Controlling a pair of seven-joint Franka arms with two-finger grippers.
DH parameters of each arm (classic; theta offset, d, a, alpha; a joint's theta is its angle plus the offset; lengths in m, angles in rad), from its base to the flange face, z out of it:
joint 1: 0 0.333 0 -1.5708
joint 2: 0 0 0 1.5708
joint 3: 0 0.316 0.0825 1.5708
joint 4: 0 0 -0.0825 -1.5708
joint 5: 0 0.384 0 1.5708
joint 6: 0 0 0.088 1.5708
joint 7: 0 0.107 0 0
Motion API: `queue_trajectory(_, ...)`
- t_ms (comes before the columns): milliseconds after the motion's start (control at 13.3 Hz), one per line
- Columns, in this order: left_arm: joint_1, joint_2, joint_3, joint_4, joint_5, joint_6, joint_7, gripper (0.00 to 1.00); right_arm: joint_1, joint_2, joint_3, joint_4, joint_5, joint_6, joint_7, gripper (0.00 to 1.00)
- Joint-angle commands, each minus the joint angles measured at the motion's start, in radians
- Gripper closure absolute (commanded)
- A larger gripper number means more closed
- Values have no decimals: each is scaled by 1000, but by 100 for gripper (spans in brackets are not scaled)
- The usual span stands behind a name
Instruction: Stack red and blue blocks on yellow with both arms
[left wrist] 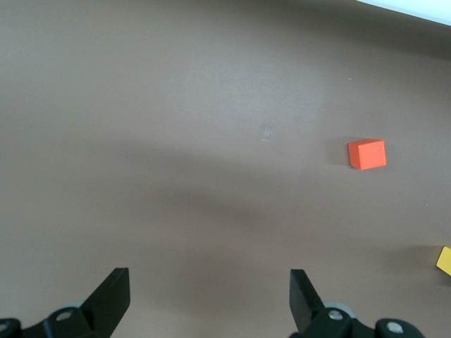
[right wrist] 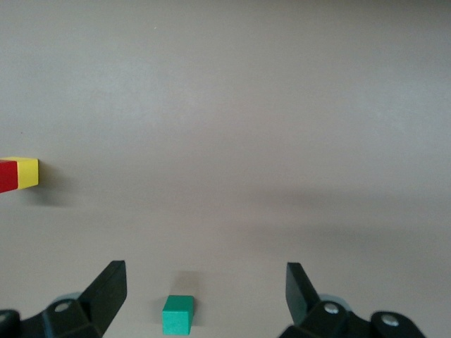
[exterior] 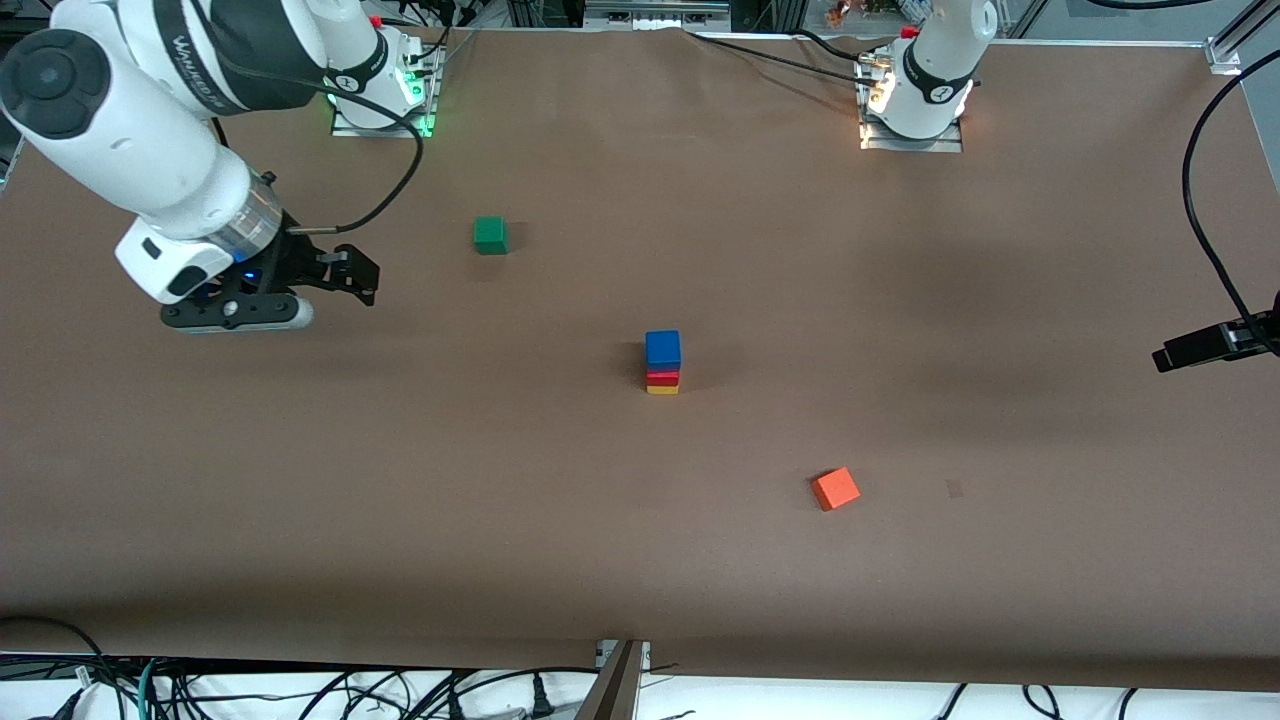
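The blue block (exterior: 663, 350) sits on the red block (exterior: 662, 378), which sits on the yellow cube (exterior: 662, 389), in one upright stack at the table's middle. My right gripper (exterior: 350, 275) hangs open and empty at the right arm's end, apart from the stack. In the right wrist view my gripper (right wrist: 204, 289) is open, with the red block (right wrist: 7, 176) and yellow cube (right wrist: 27, 173) at the frame's edge. My left gripper (exterior: 1175, 352) shows only partly, at the left arm's end. In the left wrist view it (left wrist: 209, 296) is open and empty; a corner of the yellow cube (left wrist: 444, 260) shows.
A green cube (exterior: 490, 235) lies farther from the front camera than the stack, toward the right arm's end; it also shows in the right wrist view (right wrist: 177, 314). An orange cube (exterior: 835, 489) lies nearer, toward the left arm's end, and shows in the left wrist view (left wrist: 366, 153).
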Motion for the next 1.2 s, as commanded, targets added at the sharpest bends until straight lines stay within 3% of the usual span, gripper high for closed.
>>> queue_trajectory(0, 5, -21, 5, -16, -21, -8, 17, 0, 9, -4, -1, 10, -14, -2, -14, 0)
queue_trajectory(75, 5, -21, 5, -16, -21, -8, 17, 0, -22, -4, 16, 15, -15, -6, -20, 0)
queue_trajectory(151, 6, -21, 5, -16, -21, -8, 17, 0, -98, -10, 92, 26, -17, -15, -28, 0)
queue_trajectory(301, 6, -21, 5, -16, -21, -8, 17, 0, -329, -19, 299, 47, -17, -74, -51, 0)
queue_trajectory(602, 6, -21, 7, -16, -21, -12, 17, 0, -727, -39, 624, 58, -20, -100, -135, 0)
queue_trajectory(1129, -3, 16, 7, -18, -55, -3, 20, 0, -741, -39, 633, 106, -66, -104, -141, 0)
